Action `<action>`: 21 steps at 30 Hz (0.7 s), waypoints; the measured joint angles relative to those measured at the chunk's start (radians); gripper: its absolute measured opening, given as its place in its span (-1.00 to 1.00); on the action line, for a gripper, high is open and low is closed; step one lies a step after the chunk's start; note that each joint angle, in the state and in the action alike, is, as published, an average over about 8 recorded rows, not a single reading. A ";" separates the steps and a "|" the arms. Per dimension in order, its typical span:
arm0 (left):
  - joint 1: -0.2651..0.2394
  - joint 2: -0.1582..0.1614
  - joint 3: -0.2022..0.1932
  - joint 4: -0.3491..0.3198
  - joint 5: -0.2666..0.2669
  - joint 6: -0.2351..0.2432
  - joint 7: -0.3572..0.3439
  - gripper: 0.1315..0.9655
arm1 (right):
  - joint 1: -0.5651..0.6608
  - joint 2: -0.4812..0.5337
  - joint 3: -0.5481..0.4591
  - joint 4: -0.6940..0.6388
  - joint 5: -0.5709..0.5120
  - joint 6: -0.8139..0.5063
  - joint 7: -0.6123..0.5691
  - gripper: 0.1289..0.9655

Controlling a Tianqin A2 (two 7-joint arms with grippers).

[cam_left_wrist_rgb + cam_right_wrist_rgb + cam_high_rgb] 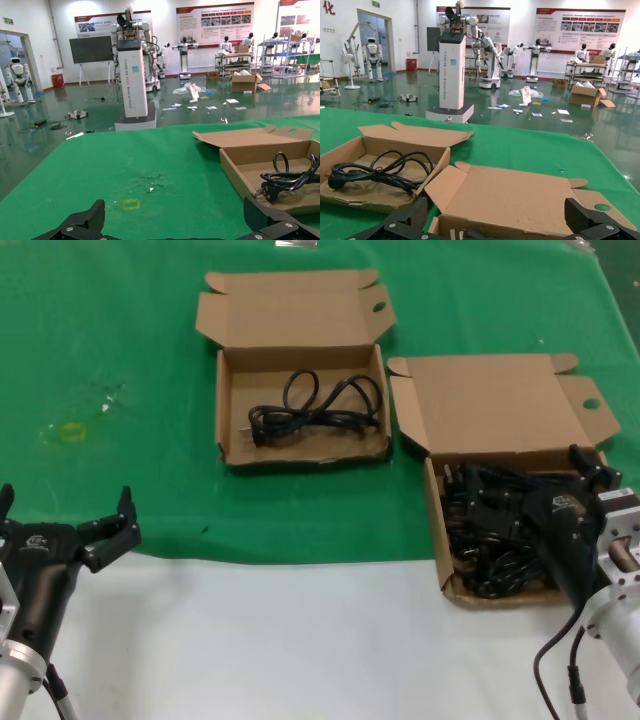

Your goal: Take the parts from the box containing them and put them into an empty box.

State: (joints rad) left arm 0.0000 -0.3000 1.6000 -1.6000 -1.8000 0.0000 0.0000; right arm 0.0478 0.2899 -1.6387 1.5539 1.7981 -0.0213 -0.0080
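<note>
Right gripper [592,476], fingers spread, hovers over the power cords [490,535] — judge: pinch one bundle (not several), then lift toward eleven o'clock.

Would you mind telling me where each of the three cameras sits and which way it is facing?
Head view: from the robot's head, down onto the green table; shows left gripper, right gripper over the full box.
Left wrist view: low over the table, facing the hall; left gripper fingers at the edge.
Right wrist view: just above the full box's lid; fingers show.
All share the box with one cord.
</note>
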 joint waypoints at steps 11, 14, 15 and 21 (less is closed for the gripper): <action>0.000 0.000 0.000 0.000 0.000 0.000 0.000 1.00 | 0.000 0.000 0.000 0.000 0.000 0.000 0.000 1.00; 0.000 0.000 0.000 0.000 0.000 0.000 0.000 1.00 | 0.000 0.000 0.000 0.000 0.000 0.000 0.000 1.00; 0.000 0.000 0.000 0.000 0.000 0.000 0.000 1.00 | 0.000 0.000 0.000 0.000 0.000 0.000 0.000 1.00; 0.000 0.000 0.000 0.000 0.000 0.000 0.000 1.00 | 0.000 0.000 0.000 0.000 0.000 0.000 0.000 1.00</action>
State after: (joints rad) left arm 0.0000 -0.3000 1.6000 -1.6000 -1.8000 0.0000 0.0000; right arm 0.0478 0.2899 -1.6387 1.5539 1.7981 -0.0213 -0.0080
